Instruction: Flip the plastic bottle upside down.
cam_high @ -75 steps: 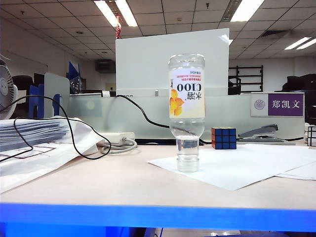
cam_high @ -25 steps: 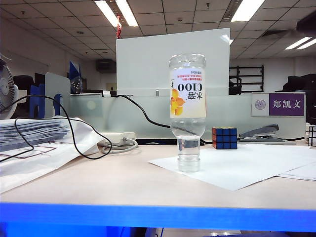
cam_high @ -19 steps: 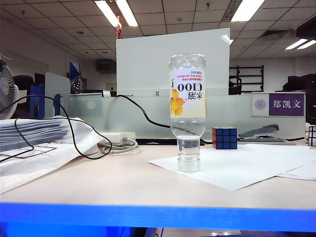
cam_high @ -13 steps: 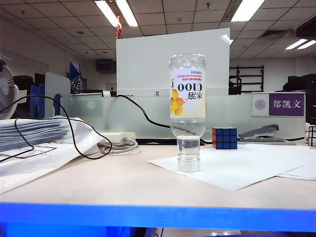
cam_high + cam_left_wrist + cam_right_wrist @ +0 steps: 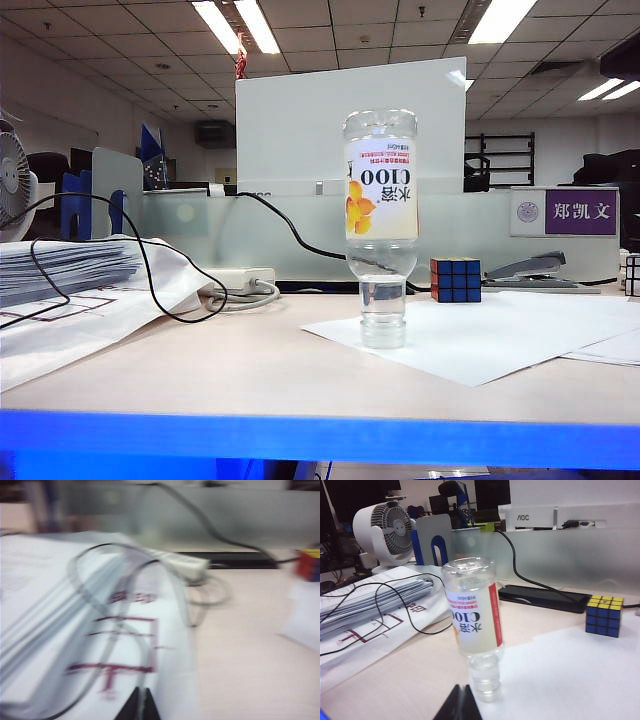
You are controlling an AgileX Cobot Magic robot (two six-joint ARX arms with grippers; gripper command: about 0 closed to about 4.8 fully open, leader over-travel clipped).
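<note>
1. While balanced on its pale cap, stands inverted and upright on a white paper sheet (image 5: 500,340): the plastic bottle (image 5: 380,215), clear base uppermost, "C100" label reading upside down, untouched by either arm.
2. Left gripper (image 5: 138,705): jaws pressed together into a dark wedge with only a thin seam between, holding nothing; not visible in the exterior view.
3. Directly ahead of the left gripper, very blurred: printed papers (image 5: 115,630) with red lines, and a looping cable (image 5: 105,575) lying across them.
4. Farther ahead of the left gripper and off to one side: a pale power strip (image 5: 187,562), then the Rubik's cube (image 5: 309,565) at the frame edge. No bottle in this view.
5. Right gripper (image 5: 458,702): jaws likewise together, tips meeting, clamped on nothing; also out of the exterior view.
6. Just ahead of the right gripper: the bottle's cap and neck, near the tips yet apart from them.
7. Well beyond the bottle from the right gripper, off to one side: the cube, resting on the sheet at its far edge.
8. Beyond the bottle on the other side: stacked papers under a black cable, and a white desk fan (image 5: 387,530) behind them.
</note>
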